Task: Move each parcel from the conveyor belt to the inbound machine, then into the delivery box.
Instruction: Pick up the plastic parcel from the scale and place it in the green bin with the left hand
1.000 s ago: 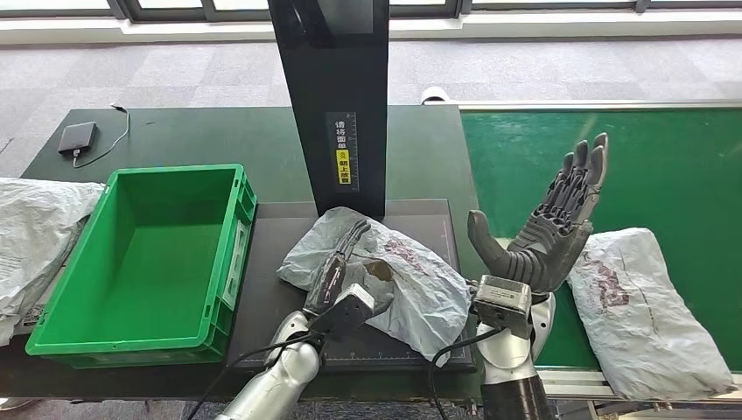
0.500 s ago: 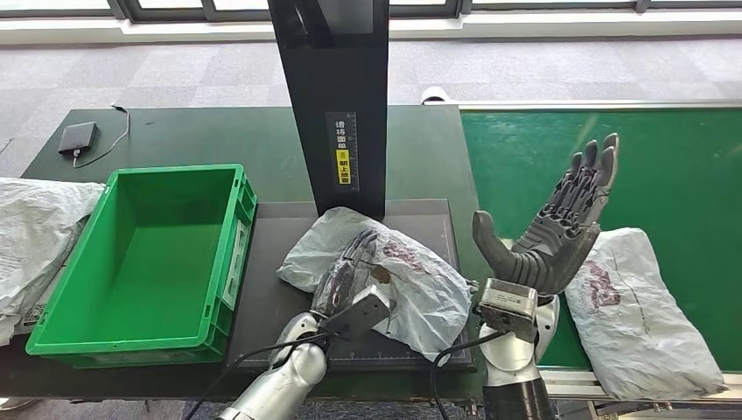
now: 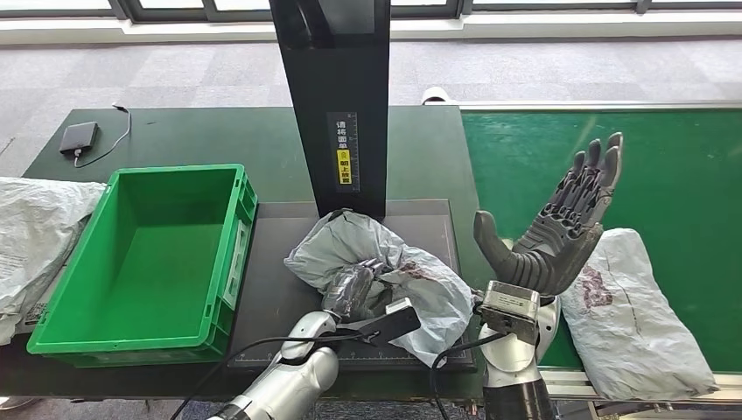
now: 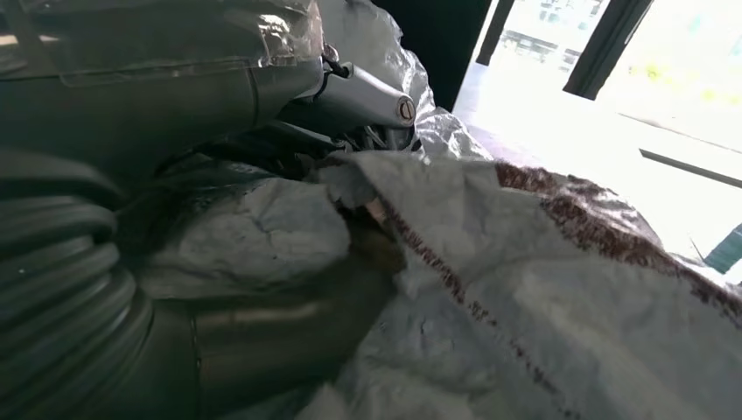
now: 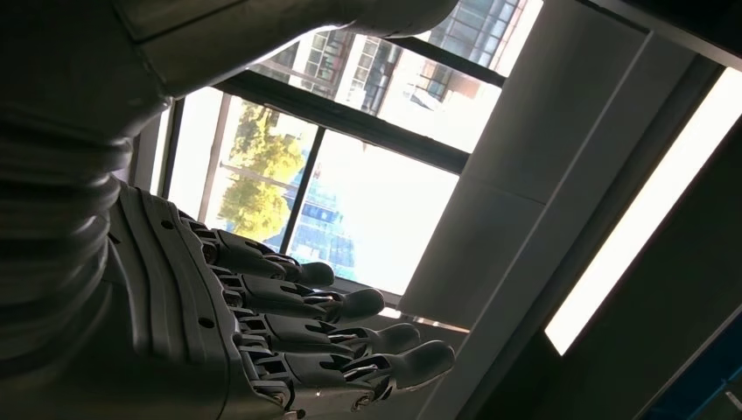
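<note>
The left hand (image 3: 354, 289) gripped a crumpled grey plastic parcel (image 3: 385, 271) that lay on the dark platform of the inbound machine (image 3: 280, 262), just in front of the machine's black upright column (image 3: 337, 96). The fingers were curled into the parcel's near edge, bunching the wrapping up around them, and in the left wrist view the same hand (image 4: 262, 315) was closed on folds of the parcel (image 4: 542, 297), whose pale film carried a reddish-brown printed band. The right hand (image 3: 560, 227) was raised above the edge of the green conveyor belt (image 3: 665, 166), palm turned inward, fingers straight and spread with the thumb held apart, grasping nothing; the right wrist view showed that hand (image 5: 262, 332) with its fingers extended toward a bright window. A second grey parcel (image 3: 634, 315) lay flat on the conveyor belt, just beside the right arm and apart from the hand. To the left of the machine's platform sat a green delivery box (image 3: 61, 297) with nothing visible inside. More grey bags (image 3: 31, 236) were heaped against the box's far left side. A small black device with a cable (image 3: 77, 137) rested on the dark green table (image 3: 210, 131) behind the box.
</note>
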You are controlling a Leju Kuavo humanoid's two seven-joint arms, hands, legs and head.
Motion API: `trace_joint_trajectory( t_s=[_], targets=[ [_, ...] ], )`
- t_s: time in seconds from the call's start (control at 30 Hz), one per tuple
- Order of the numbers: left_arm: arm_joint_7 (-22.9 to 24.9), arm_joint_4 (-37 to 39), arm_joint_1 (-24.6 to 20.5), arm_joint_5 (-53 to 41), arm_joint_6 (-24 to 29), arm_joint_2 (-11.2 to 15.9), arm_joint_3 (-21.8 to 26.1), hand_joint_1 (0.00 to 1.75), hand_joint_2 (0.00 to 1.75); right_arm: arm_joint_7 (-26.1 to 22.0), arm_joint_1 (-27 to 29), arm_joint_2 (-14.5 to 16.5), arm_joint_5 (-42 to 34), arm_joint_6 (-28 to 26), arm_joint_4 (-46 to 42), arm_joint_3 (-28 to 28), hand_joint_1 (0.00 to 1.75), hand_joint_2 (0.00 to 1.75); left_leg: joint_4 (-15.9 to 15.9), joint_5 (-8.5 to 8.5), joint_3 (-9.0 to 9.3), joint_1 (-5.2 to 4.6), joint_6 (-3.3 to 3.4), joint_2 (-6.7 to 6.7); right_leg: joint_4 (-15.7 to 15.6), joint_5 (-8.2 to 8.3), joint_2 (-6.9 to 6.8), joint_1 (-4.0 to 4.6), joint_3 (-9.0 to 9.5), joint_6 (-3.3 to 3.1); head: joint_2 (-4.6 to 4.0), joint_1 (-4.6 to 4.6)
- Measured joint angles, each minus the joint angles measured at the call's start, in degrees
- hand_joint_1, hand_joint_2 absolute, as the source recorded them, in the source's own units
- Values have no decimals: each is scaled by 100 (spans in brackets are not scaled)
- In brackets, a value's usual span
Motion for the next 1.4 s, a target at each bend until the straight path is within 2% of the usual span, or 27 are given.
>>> trace_joint_trajectory(
  t_s=[0.43, 0.53, 0.6, 0.7, 0.8, 0.93, 1.23, 1.4],
  targets=[
    [626, 294, -162, -727, 50, -62, -51, 175, 175, 0, 0, -1, -51, 4, 1, 0, 0, 175, -2, -1, 11, 1, 0, 0, 0, 0, 0, 1, 10, 0, 0, 0],
    [789, 305, -154, -896, 260, -63, -51, 175, 175, 0, -1, -1, -72, 7, 2, 1, 0, 175, -2, -1, 12, 1, 0, 0, 0, 0, 0, 1, 11, 0, 0, 0],
    [829, 249, -97, -1081, 655, -62, -43, 175, 175, 0, -1, -2, -68, 7, 2, 2, 0, 175, -2, 0, 12, 1, 0, 1, 0, 0, 1, 1, 11, 0, 1, 0],
    [595, -468, 244, -1497, 1466, -22, 188, 175, 175, 0, 4, -5, -43, 7, 2, 4, 0, 175, -2, 2, 6, 2, -2, 7, 1, 1, 7, 2, 4, -1, 1, -1],
    [120, -1746, 555, -1530, 1820, 52, 657, 175, 175, 1, 13, -15, -34, 7, 2, 4, 0, 175, -2, 4, 1, 3, -2, 6, 1, 1, 7, 3, -2, -1, 1, -2],
    [-3, -2803, 771, -1502, 1854, 117, 1039, 175, 175, 0, 14, -15, -29, 7, 2, 4, 0, 175, -3, 4, -2, 4, -2, 3, 1, 0, 5, 4, -1, -1, 1, -2],
    [-82, -3711, 973, -1501, 1853, 169, 1319, 175, 175, 0, 13, -15, -27, 8, 2, 7, 0, 175, -2, 3, -6, 2, -1, -1, 1, -1, 0, 2, -1, 0, 1, -2],
    [-398, -4719, 1166, -1423, 1852, 205, 1520, 175, 175, 2, 17, -15, -31, 7, 1, -2, 0, 175, -2, 3, -5, 3, -1, 1, 1, -1, 3, 4, -8, -1, 1, -2]
  ],
)
